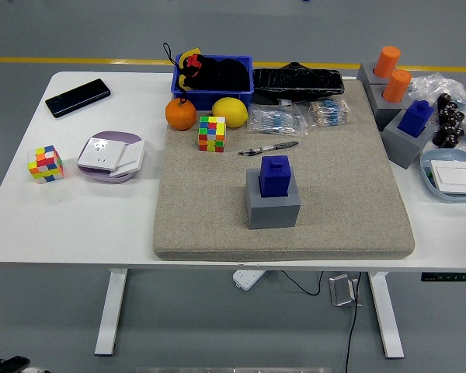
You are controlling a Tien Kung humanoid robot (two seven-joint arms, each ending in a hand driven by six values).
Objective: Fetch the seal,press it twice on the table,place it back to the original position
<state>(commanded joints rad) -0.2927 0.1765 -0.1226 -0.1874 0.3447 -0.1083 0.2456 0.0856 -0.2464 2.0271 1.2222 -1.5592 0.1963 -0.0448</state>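
While no hands showed, so fingers' state couldn't be told, blue seal (275,176) sat upright in grey holder (272,207). Holder stood mid-mat (217,225); pen (267,148) near, at 12 o'clock.

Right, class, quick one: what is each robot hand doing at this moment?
Left hand: not in view, so it cannot be told.
Right hand: not in view either.
The blue seal sits untouched in its grey block.

Single head view, high and set back, facing forward and down over the whole white table (101,225), near edge lowest.
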